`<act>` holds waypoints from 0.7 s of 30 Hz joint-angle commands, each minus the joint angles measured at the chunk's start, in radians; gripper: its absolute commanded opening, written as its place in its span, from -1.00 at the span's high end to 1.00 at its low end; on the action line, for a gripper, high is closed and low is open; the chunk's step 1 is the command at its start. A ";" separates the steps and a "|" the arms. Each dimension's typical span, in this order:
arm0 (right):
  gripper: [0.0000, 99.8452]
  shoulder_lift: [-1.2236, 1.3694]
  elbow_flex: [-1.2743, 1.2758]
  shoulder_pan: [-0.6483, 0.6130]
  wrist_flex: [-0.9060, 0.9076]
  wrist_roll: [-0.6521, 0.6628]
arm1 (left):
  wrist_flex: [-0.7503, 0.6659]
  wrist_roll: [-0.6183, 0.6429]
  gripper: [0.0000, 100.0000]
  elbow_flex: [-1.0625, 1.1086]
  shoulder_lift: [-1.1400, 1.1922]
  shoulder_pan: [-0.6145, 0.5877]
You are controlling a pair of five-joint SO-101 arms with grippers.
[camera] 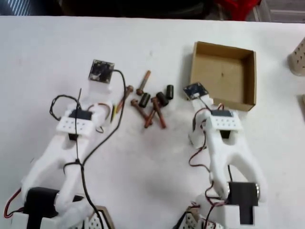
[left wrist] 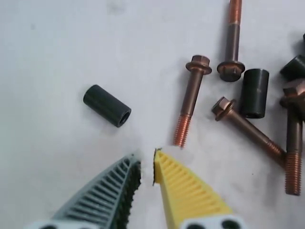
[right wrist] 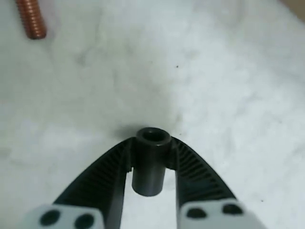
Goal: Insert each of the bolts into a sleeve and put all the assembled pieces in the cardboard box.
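Left gripper (left wrist: 147,164): the grey and yellow fingers stand almost together, with a thin gap at the tips and nothing between them. The gripper sits low over the table (camera: 47,47), just short of a bolt's threaded end.
Loose sleeve (left wrist: 107,105): black, lying on its side, apart from the heap on the grey finger's side. Expect it to roll if a finger nudges it.
Nearest bolt (left wrist: 193,98): copper-coloured and flat on the table, thread pointing at the yellow fingertip. With the fingers this narrow you would push it rather than take it, so widen them first.
Bolt heap (camera: 147,114): several bolts lie crossed between the two arms. Lifting one is likely to drag or flip its neighbours.
Heap sleeves (camera: 162,98): three black sleeves lie among the bolts, touching them. No bolt shows inside any of them, so assembly looks not yet started.
Right gripper (right wrist: 151,140): the black fingers are clamped on a held sleeve (right wrist: 148,167), its open bore facing away from the wrist. Whether the sleeve rests on the table cannot be told.
Insertion risk: the held sleeve is smooth and round. A bolt offered off-axis may pivot it in the grip or push it out, so align the thread with the bore first.
Cardboard box (camera: 223,76): open-topped, on the table just beyond the right arm. Its floor is bare, with no assembled piece in it. Keep the arm clear of the near wall, since a knock could shift the box.
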 commanded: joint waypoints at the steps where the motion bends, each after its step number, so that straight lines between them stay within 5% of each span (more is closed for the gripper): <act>1: 0.96 -0.102 0.055 -0.001 -0.070 -0.028 | -0.018 -0.014 0.83 -0.060 -0.004 0.024; 10: 0.96 -0.101 0.063 -0.001 -0.076 -0.025 | 0.107 -0.068 0.71 -0.245 0.028 0.079; 21: 0.96 -0.101 0.063 0.019 -0.077 -0.023 | 0.301 -0.078 0.68 -0.631 0.456 0.088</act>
